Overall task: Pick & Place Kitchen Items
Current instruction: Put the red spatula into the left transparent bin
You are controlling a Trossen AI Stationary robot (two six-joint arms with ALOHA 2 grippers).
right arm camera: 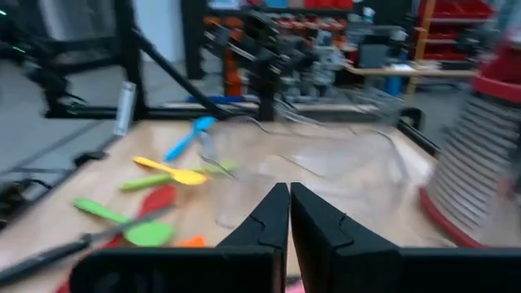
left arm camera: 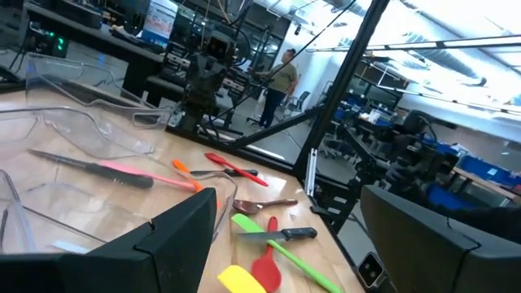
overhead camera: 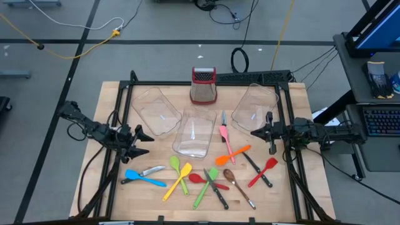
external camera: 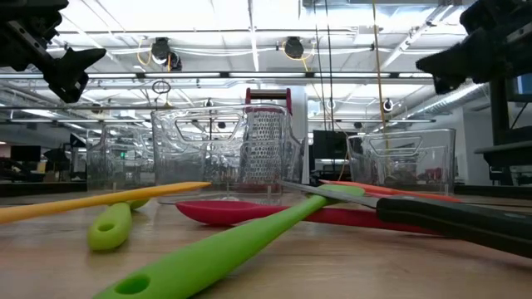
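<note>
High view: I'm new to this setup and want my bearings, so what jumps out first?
A bright scatter of utensils along the table's near edge: a blue spatula, a yellow spatula, a green spatula, an orange spatula. Behind them sit three clear bins and a red-topped grater at the far edge. The left gripper, open, and the right gripper, shut, hover at either side.

A grey floor [overhead camera: 162,59] crossed by yellow cables [overhead camera: 75,47] is seen around the wooden table [overhead camera: 112,100]. Ceiling light strips [external camera: 249,33] are seen overhead. A person [left arm camera: 283,72] is seen standing among workbenches.
</note>
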